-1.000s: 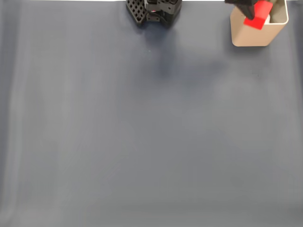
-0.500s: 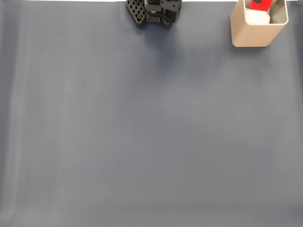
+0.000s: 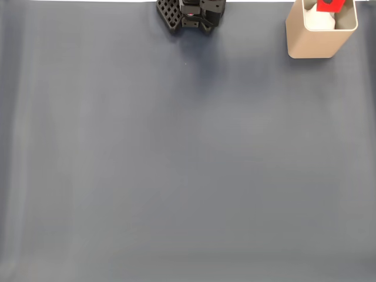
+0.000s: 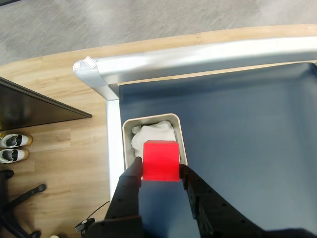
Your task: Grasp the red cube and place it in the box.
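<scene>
Both black fingers (image 4: 130, 184) come up from the bottom of the wrist view and pinch the red cube (image 4: 160, 160) between their tips, one pad against its left face and the other against its right. The gripper (image 4: 159, 168) holds the cube in the air directly over the box (image 4: 179, 130), whose beige rim shows behind and around the cube's upper half. Inside the box lies a crumpled white wad (image 4: 151, 134), partly covered by the cube. The box stands on the dark blue mat (image 4: 247, 148), close to the mat's left edge in the wrist view, with the metal table edge (image 4: 208, 57) running beyond it and a wooden floor (image 4: 59, 148) off to the side, where a pair of shoes (image 4: 14, 148) sits.

From the fixed view, the box (image 3: 317, 42) is at the top right corner of the mat (image 3: 176, 164), and a sliver of the red cube (image 3: 330, 5) shows over its opening at the frame's top edge. A second black gripper (image 3: 191, 14) sits at the top centre, well apart from the box.
</scene>
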Motion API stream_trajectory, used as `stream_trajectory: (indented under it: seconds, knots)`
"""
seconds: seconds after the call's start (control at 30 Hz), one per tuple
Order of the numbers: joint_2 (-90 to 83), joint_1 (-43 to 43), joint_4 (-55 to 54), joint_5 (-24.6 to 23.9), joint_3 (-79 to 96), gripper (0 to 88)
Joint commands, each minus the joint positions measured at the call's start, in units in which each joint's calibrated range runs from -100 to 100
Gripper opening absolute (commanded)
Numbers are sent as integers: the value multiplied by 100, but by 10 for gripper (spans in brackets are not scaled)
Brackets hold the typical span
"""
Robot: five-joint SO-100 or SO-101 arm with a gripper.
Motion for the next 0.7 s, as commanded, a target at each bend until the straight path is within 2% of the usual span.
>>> stream_trajectory:
  seconds: [0.0, 0.57, 0.67]
  knots:
    - [58, -31, -196, 63, -280, 2]
    - [84, 62, -344, 117, -153, 8]
    - [58, 40, -352, 63, -144, 61]
